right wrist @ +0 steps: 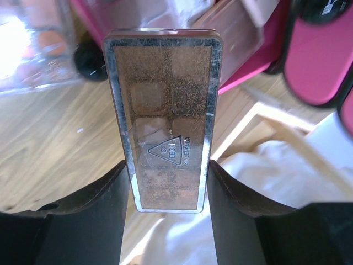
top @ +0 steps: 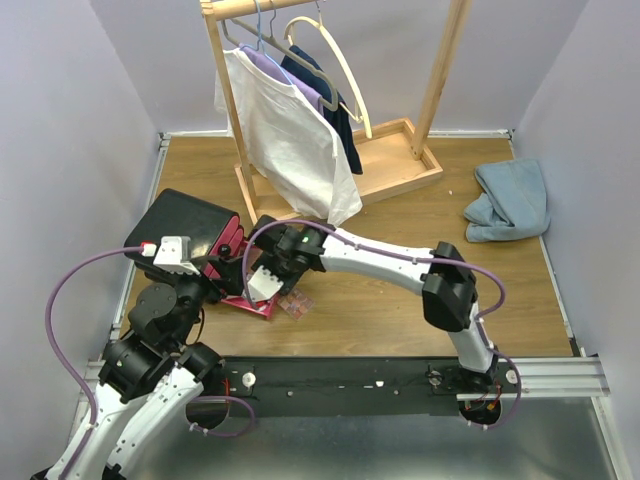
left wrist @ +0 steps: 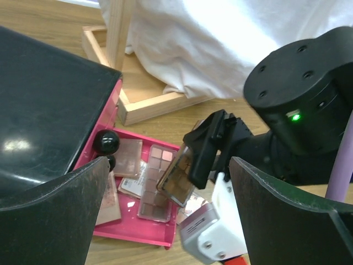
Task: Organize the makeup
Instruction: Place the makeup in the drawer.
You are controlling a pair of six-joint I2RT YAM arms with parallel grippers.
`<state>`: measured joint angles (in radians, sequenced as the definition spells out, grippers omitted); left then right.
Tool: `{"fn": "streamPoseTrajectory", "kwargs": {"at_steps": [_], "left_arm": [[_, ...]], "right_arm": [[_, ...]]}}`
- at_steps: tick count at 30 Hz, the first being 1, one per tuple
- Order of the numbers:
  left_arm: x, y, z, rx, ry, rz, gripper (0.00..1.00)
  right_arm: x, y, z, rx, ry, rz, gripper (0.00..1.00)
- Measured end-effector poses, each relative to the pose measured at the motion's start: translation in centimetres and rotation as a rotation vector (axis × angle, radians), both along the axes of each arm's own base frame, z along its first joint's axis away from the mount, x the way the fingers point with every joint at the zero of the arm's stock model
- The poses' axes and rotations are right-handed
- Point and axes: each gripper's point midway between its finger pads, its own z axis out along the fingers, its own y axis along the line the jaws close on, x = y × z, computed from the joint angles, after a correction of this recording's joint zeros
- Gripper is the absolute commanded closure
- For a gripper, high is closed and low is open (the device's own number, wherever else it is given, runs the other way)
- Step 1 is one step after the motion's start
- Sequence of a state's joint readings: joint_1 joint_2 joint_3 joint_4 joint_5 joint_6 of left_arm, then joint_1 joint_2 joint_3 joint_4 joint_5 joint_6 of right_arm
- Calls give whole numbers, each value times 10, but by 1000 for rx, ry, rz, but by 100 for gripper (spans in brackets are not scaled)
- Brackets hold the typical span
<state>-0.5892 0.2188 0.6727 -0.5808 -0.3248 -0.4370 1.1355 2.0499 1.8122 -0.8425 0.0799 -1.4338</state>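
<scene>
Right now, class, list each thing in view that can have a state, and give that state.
right hand, shut on the eyeshadow palette
left hand, open, empty
eyeshadow palette, held tilted over the pink drawer
pink drawer, pulled out, holding palettes
blue cloth, crumpled on the table
white shirt, hanging on the rack

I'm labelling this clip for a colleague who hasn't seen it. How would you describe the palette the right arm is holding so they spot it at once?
Find the big black case, then its pulled-out pink drawer. Just above the drawer, the right gripper pinches a slim brown eyeshadow palette; unlike the palettes lying flat inside, it's held up, tilted.
</scene>
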Motion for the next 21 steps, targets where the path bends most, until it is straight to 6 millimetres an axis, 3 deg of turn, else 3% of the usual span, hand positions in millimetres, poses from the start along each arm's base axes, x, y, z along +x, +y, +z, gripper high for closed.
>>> {"fn": "streamPoseTrajectory", "kwargs": {"at_steps": [6, 12, 15, 19, 21], "left_arm": [[-1, 6, -4, 11, 9, 27, 1], [-2, 8, -8, 24, 25, 29, 1], [-2, 8, -11, 30, 32, 33, 1], [-2, 9, -11, 31, 33, 36, 1], [-2, 9, -11, 32, 33, 37, 1]], "right_arm": [[0, 26, -6, -17, -73, 71, 83], [-2, 34, -18, -36, -82, 106, 75], [-2, 36, -25, -46, -85, 122, 65], [-2, 39, -30, -53, -89, 136, 36], [-2, 40, -31, -55, -91, 143, 31]]}}
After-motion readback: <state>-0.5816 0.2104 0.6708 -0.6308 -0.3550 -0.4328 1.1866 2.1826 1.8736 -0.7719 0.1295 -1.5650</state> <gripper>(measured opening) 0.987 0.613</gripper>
